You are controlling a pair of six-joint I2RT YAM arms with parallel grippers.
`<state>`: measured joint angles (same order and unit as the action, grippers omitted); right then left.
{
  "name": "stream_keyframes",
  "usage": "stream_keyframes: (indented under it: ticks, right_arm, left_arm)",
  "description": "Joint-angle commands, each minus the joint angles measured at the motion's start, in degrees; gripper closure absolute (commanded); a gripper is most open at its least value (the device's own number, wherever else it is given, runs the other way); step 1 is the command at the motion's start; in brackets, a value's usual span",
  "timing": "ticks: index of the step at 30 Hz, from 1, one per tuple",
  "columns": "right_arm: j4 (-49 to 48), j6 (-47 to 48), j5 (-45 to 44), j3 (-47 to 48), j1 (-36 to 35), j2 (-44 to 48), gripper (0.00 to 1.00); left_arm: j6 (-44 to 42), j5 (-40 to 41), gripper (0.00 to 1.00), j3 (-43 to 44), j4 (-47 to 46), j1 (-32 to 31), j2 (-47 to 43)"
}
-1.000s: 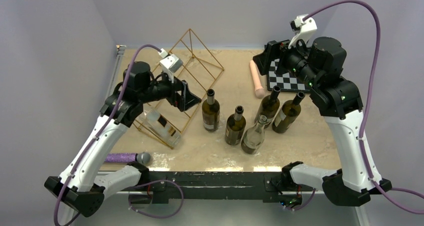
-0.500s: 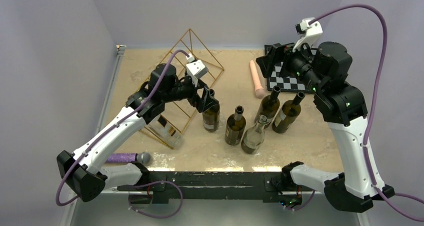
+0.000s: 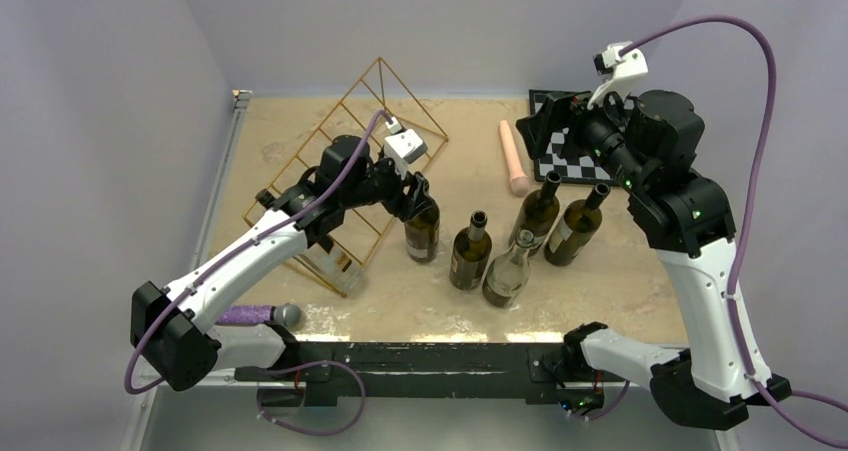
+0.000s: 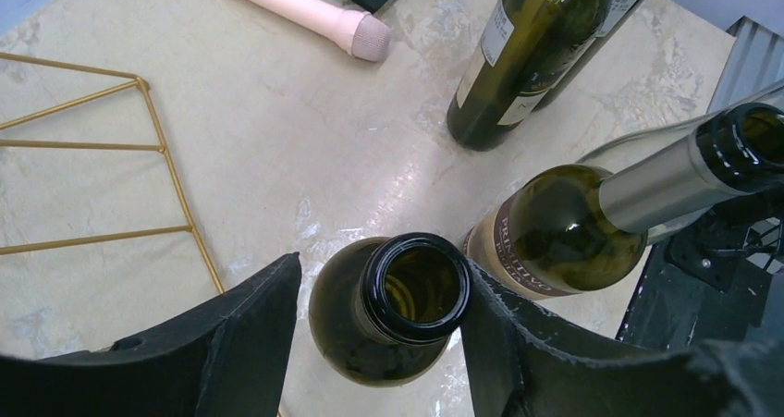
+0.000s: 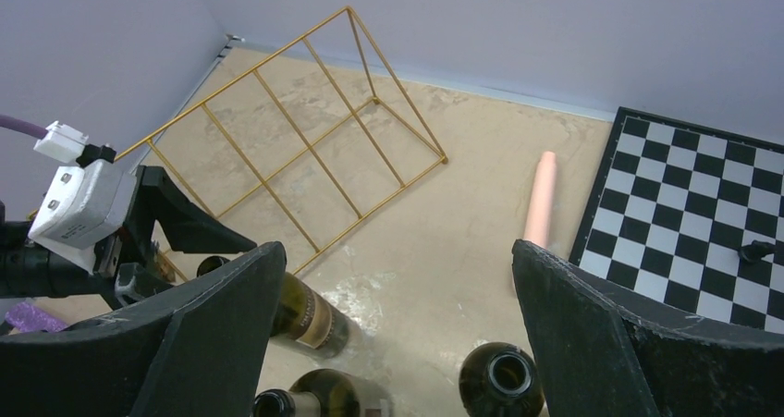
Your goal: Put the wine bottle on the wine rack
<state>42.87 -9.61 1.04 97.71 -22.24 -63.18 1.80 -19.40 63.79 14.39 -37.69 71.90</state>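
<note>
The leftmost wine bottle stands upright on the table, dark green with its mouth open. My left gripper straddles its neck from the side, open. In the left wrist view the right finger touches the rim, while a gap remains on the left finger's side. The gold wire wine rack stands just left of the bottle, also seen in the wrist views. A clear bottle lies in its lower front slot. My right gripper hangs open and empty above the chessboard.
Several more bottles stand right of the gripped one. A pink cylinder lies beside the black-and-white chessboard at the back right. A purple microphone lies at the near left edge.
My left arm swung right from the rack to the leftmost bottle, and its jaws narrowed around the neck. The right arm stayed almost still.
</note>
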Motion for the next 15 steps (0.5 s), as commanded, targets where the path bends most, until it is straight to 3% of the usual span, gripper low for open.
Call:
stream_keyframes:
  ticks: [1,4,9,15]
  right_arm:
    - [-0.75,-0.42,-0.86,-0.24,-0.25,1.41,0.03]
    - [-0.69,-0.26,-0.86,-0.47,-0.25,1.54,0.03]
    - [-0.68,-0.16,-1.59,-0.70,-0.26,1.82,0.03]
    - [-0.82,-0.07,-1.67,-0.75,-0.22,1.85,0.03]
  left_arm:
    - [-1.45,1.10,0.38,-0.59,-4.00,-0.28,0.29]
    - [-1.32,1.24,0.55,-0.60,-4.76,-0.36,0.46]
    - [-1.44,2.91,1.00,-0.10,-4.95,-0.38,-0.40]
    - [0.81,9.84,1.00,2.40,-3.08,-0.36,-2.81]
